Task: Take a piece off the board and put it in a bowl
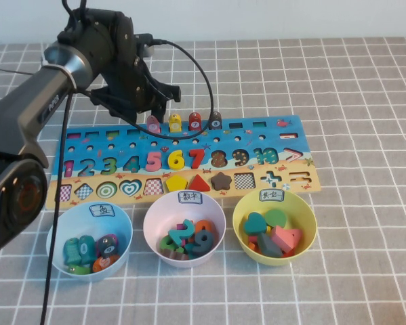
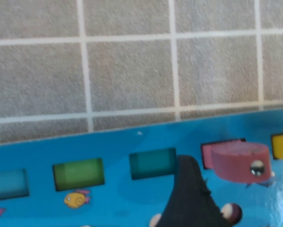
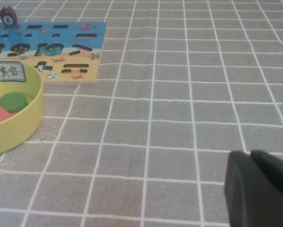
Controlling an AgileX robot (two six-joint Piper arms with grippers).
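Observation:
The pink piece [image 1: 153,124] stands upright in its slot at the far edge of the blue and tan board [image 1: 284,128]. My left gripper [image 1: 158,107] hovers open just above and behind the pink piece, holding nothing. In the left wrist view one dark finger [image 2: 188,198] sits beside the pink piece [image 2: 238,161] with a gap between them, over the board [image 2: 113,142]. The pale blue bowl [image 1: 59,223] sits in front of the board at the left with several fish pieces in it. My right gripper [image 3: 251,153] rests shut over bare cloth, right of the board [image 3: 91,28].
Yellow [image 1: 175,122], red [image 1: 195,121] and dark [image 1: 215,120] pieces stand in a row beside the pink one. A pinkish-white bowl [image 1: 152,215] holds numbers and a yellow bowl [image 1: 310,227] holds shapes. The left arm's black cable [image 1: 206,81] loops over the board.

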